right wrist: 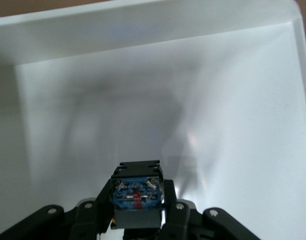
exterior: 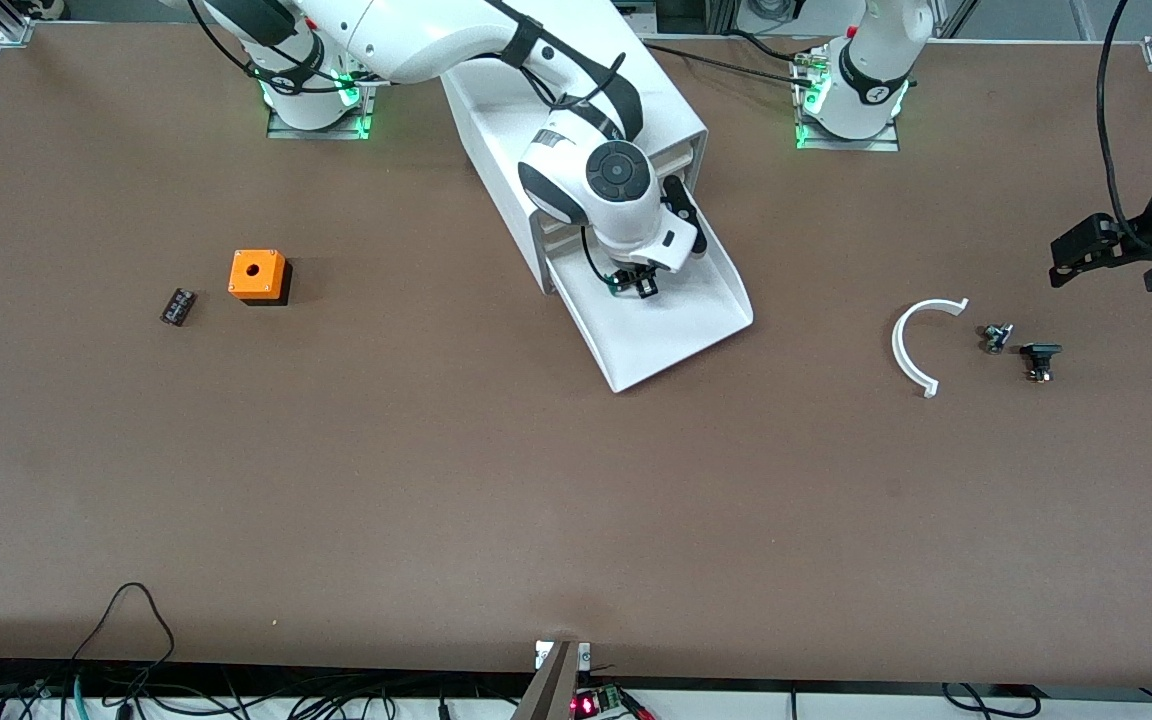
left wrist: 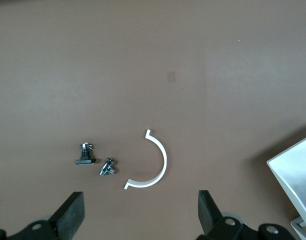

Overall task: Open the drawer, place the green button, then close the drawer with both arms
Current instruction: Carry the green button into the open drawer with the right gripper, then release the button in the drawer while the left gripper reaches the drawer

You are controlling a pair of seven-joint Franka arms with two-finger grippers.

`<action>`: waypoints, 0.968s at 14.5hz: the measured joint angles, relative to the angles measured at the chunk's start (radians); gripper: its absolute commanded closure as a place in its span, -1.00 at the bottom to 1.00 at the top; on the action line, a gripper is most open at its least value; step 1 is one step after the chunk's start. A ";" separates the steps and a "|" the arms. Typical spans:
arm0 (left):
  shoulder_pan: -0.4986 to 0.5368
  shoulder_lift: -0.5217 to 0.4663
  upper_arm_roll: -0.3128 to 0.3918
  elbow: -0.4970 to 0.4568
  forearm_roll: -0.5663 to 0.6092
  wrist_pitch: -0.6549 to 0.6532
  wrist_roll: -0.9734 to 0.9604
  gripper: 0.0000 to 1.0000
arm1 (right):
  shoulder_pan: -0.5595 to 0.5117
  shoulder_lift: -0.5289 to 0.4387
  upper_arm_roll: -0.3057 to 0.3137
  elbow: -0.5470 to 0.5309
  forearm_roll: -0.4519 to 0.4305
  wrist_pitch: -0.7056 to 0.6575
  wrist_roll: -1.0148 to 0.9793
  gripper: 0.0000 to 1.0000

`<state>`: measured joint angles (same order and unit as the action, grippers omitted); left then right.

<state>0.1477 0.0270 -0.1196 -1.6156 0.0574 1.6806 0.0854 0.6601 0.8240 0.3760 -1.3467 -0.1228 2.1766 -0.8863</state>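
Brown desk, white cabinet (exterior: 576, 120) near my bases, its lowest drawer (exterior: 681, 335) pulled out toward the front camera. My right end effector (exterior: 636, 283) is down inside the drawer, fingers (right wrist: 179, 212) clamped on both sides of the button (right wrist: 137, 197): black-and-blue body showing between the pads, just above the drawer floor; can't tell if it touches. My left end effector (exterior: 1086, 250) waits up in the air over the left arm's end of the desk, fingers (left wrist: 70, 215) spread wide, nothing between them. Under it on the desk: a white half-ring (exterior: 916, 345), a small metal part (exterior: 996, 337) just beside the ring's open side, and a small black-topped part (exterior: 1039, 360) just beside that one. Toward the right arm's end of the desk: an orange cube with hole (exterior: 257, 275) and a small black block (exterior: 178, 306) near it, both well apart from the drawer.
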 measured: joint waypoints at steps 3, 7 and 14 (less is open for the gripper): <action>0.000 0.007 0.000 0.000 0.000 0.011 0.000 -1.00 | 0.006 0.004 -0.002 0.004 -0.003 0.014 0.136 -1.00; -0.001 0.032 -0.001 -0.001 -0.009 0.050 0.000 -1.00 | -0.013 -0.066 -0.032 0.058 0.040 0.006 0.243 -1.00; -0.116 0.199 -0.067 -0.041 -0.032 0.234 -0.284 -1.00 | -0.117 -0.289 -0.153 0.061 0.064 -0.105 0.464 -1.00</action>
<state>0.0317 0.2264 -0.1870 -1.6568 0.0253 1.9146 -0.1987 0.5426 0.5348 0.2227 -1.2857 -0.0592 2.0717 -0.4220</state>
